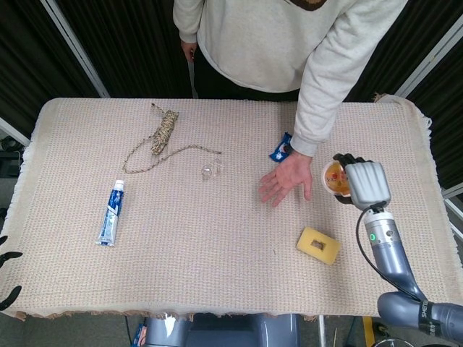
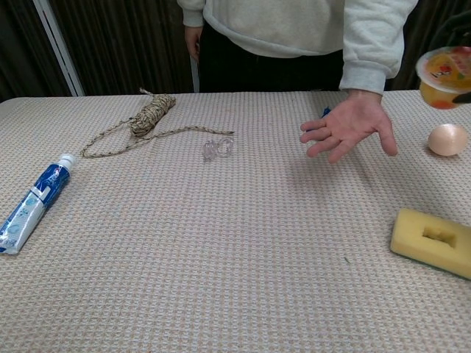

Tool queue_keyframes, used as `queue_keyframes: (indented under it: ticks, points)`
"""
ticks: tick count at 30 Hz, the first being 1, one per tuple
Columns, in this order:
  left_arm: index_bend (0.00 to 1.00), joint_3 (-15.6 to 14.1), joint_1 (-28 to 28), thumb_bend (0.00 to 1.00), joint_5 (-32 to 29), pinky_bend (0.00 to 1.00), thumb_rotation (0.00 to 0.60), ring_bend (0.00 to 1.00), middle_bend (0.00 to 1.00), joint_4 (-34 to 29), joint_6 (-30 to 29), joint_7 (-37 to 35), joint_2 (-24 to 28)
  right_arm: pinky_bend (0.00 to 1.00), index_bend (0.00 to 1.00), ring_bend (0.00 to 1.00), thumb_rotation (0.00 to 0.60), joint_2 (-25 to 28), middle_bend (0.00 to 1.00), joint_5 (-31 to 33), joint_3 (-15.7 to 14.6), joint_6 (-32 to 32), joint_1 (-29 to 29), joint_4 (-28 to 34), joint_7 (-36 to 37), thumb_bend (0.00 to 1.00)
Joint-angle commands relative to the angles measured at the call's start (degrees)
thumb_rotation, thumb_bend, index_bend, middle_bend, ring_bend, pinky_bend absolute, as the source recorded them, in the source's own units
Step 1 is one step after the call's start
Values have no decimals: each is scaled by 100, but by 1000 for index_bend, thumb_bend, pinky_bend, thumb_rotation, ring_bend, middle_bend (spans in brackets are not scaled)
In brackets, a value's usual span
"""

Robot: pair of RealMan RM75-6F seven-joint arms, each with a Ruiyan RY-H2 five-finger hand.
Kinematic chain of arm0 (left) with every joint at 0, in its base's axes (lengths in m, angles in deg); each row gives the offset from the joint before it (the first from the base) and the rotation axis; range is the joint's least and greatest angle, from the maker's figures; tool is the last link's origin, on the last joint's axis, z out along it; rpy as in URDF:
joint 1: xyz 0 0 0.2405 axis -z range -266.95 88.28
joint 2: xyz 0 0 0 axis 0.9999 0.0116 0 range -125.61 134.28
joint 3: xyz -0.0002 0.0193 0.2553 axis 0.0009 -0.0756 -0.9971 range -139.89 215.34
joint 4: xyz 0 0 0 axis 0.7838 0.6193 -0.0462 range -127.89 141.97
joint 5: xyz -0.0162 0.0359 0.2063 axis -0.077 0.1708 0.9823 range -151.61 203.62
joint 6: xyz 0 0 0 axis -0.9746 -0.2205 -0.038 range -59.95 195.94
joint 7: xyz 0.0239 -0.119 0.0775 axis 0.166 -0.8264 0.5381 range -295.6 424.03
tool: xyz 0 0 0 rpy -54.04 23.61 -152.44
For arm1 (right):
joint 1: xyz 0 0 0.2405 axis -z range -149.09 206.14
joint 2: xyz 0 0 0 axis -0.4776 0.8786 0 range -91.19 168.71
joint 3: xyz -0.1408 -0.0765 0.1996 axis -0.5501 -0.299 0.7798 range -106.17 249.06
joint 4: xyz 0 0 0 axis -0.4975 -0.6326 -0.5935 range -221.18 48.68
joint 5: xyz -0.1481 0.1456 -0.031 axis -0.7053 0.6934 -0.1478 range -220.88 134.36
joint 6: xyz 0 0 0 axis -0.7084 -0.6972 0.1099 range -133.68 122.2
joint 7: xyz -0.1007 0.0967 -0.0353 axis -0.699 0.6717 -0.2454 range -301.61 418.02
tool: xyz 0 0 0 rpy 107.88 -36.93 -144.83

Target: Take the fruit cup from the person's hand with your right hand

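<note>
Fruit cup (image 1: 334,177) sits in the grasp of the robot's right hand (image 1: 359,183), lifted off the tabletop (image 1: 217,238) at the right side, apart from the person's hand (image 1: 286,178); in the chest view the cup (image 2: 444,68) shows at the far right edge, above the egg (image 2: 448,139). The tabletop is covered in a beige woven cloth. Behind its far edge stands the person (image 1: 282,36) in a pale sweatshirt, one arm reaching down so that the open palm hangs over the middle-right of the cloth with its fingers spread and nothing in it. At the near left edge of the head view a few dark fingertips of the left hand (image 1: 7,282) show; whether it is open cannot be told. A coil of rope (image 1: 163,131) lies far left, with a toothpaste tube (image 1: 111,212) nearer on the left. A yellow sponge (image 1: 318,245) rests near right. A blue packet (image 1: 282,147) lies just beside the person's wrist, and a small clear item (image 1: 210,170) sits mid-table.
</note>
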Motion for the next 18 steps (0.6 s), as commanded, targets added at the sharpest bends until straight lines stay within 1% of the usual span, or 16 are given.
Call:
queue_keyframes:
  ticks: [1,3,5,6,7,8,9,10,11,12,15,18]
  points:
    - [244,2,-1,369,-4,0,600,0,0,-5,-2,15,-2,541,625,491,600,40,544,194,-109,107,149,-38,112,180]
    - [244,4,-4,369,-10,0,600,0,0,-9,-5,26,-5,527,614,472,600,-20,521,245,-149,159,199,-106,153,181]
    - [244,6,-6,371,-13,0,600,0,0,-11,-8,38,-8,456,562,413,600,-119,458,224,-203,190,228,-203,146,181]
    - [244,7,-7,370,-15,0,600,0,0,-12,-9,42,-10,391,509,355,600,-174,402,206,-228,210,238,-248,144,181]
    - [244,8,-7,370,-17,0,600,0,0,-12,-9,44,-11,324,446,278,600,-225,336,190,-256,244,244,-279,144,177]
    - [244,8,-7,369,-17,0,600,0,0,-13,-9,46,-11,282,404,220,600,-270,289,181,-277,286,247,-298,146,173]
    - [244,8,-7,369,-17,0,600,0,0,-12,-9,48,-11,226,346,135,600,-303,224,174,-288,321,248,-308,150,164]
    - [244,9,-7,367,-18,0,600,0,0,-11,-9,50,-11,186,302,65,600,-328,171,171,-294,355,247,-310,152,151]
    - [244,8,-7,366,-17,0,600,0,0,-11,-9,48,-11,165,279,35,600,-352,140,165,-297,382,241,-309,146,144]
    - [244,8,-6,366,-15,0,600,0,0,-11,-8,43,-10,140,246,11,600,-372,96,151,-291,388,236,-317,136,132]
    - [243,6,-8,366,-12,0,600,0,0,-4,-11,28,-10,79,174,0,600,-425,13,66,-276,324,235,-360,87,109]
    - [242,5,-6,363,-5,0,600,0,0,6,-12,11,-11,62,151,0,600,-453,0,-92,-270,171,276,-390,54,101]
